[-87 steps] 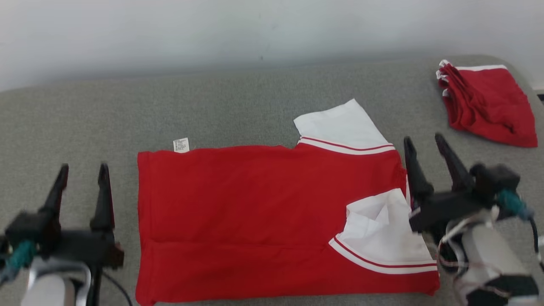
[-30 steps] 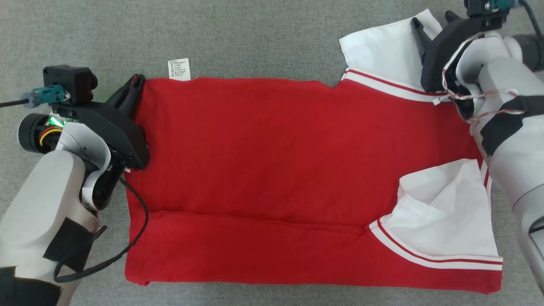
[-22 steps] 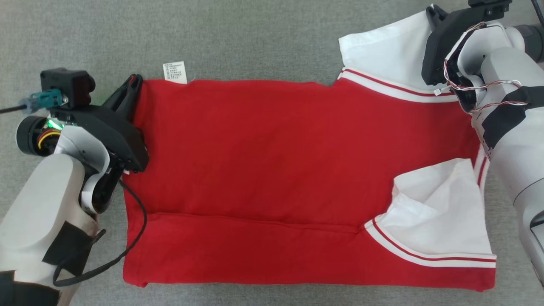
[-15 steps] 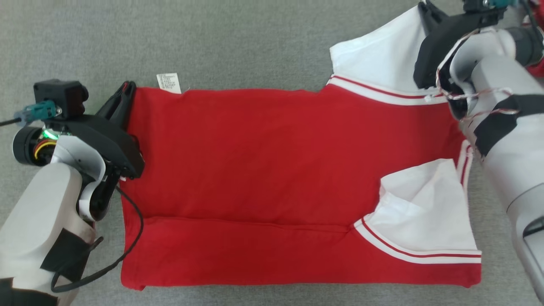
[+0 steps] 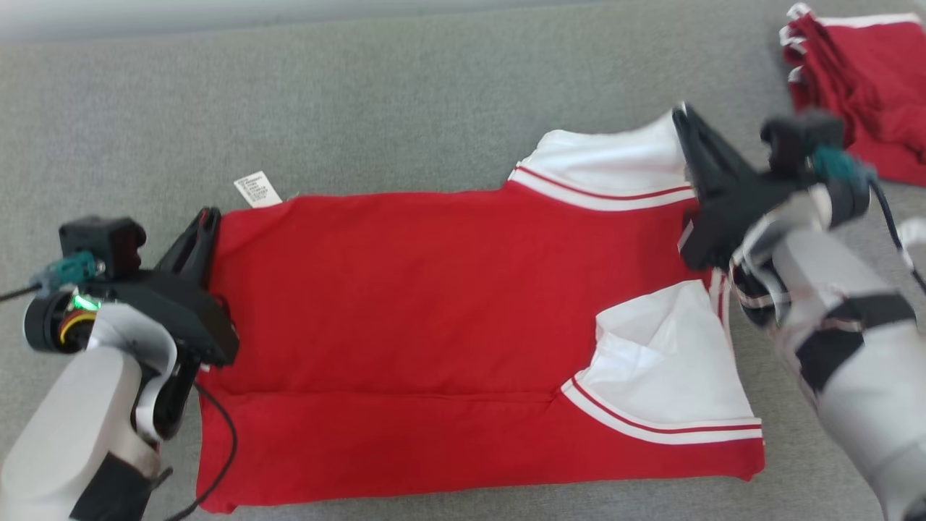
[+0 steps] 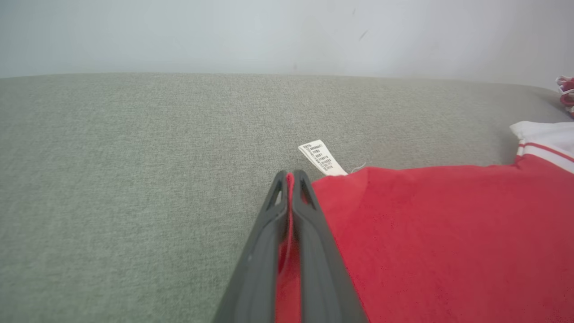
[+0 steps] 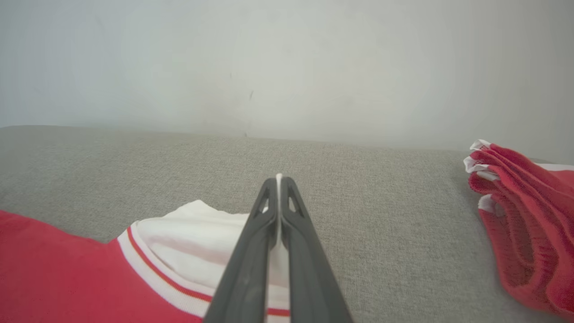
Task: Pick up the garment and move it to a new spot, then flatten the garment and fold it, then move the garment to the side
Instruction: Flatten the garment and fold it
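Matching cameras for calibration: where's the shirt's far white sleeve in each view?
Head view: white sleeve of the shirt, upper right of centre, its end pinched in the right gripper.
Left wrist view: sleeve at the right edge, mid-height.
Right wrist view: sleeve at lower centre-left, clamped in that gripper.
Shared landmark: the folded red pile, at the right edge in all three.

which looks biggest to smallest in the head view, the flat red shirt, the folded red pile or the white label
1. Flat red fabric shirt with white sleeves
2. Folded red fabric pile with white trim, partly cut off by the picture's edge
3. Small white rectangular label
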You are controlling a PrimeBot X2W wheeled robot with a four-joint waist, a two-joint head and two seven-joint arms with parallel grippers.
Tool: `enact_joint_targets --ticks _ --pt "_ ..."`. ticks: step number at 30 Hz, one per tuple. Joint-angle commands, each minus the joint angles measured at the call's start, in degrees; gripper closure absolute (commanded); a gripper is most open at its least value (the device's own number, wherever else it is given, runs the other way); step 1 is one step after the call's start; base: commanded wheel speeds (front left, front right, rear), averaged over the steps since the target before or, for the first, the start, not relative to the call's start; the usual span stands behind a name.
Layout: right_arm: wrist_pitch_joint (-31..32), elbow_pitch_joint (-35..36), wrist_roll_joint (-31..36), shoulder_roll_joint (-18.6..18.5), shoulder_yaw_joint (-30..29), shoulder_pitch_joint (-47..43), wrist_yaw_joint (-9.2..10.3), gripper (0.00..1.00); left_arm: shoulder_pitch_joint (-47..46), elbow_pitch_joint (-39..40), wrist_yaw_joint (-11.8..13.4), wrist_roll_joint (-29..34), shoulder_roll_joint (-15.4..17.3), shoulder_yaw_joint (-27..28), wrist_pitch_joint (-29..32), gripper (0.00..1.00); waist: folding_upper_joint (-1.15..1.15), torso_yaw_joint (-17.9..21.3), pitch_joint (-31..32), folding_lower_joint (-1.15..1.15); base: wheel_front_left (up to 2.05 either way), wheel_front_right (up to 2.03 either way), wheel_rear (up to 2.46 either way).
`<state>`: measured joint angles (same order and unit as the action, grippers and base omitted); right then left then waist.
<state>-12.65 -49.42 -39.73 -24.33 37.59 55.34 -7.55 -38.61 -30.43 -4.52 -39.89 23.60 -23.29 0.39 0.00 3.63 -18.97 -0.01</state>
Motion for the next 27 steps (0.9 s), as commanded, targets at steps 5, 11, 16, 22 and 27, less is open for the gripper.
enact_joint_targets --ticks 5,11,16,22,27 --pt "-1.68 8.15 -2.56 -2.83 -1.16 -9.22 0.16 1.00 4.09 2.33 0.71 -0.40 0.97 -0.17 -1.20 1.00 0.00 1.11 2.71 0.01 0.00 0.00 0.00" --pt "-2.30 16.15 -3.57 -4.15 -5.60 -19.22 0.16 1.00 7.62 5.20 1.47 -0.11 1.86 -0.49 -2.21 1.00 0.00 1.10 4.13 0.01 0.00 0.00 0.00" --pt "-2.49 21.52 -3.66 -3.91 -9.98 -26.10 0.16 1.00 11.19 7.79 1.99 0.05 2.39 -0.62 -3.62 1.00 0.00 1.32 5.09 0.01 0.00 0.00 0.00" --pt "-2.25 29.62 -2.98 -3.08 -17.42 -37.20 0.16 1.00 18.05 13.08 3.88 0.62 2.90 -1.02 -6.15 1.00 0.00 0.65 6.41 0.01 0.00 0.00 0.00" --pt "0.06 36.59 -1.24 -1.21 -23.91 -46.09 0.16 1.00 22.93 16.49 5.71 0.20 2.78 -0.75 -8.02 1.00 0.00 0.00 7.06 0.01 0.00 0.00 0.00"
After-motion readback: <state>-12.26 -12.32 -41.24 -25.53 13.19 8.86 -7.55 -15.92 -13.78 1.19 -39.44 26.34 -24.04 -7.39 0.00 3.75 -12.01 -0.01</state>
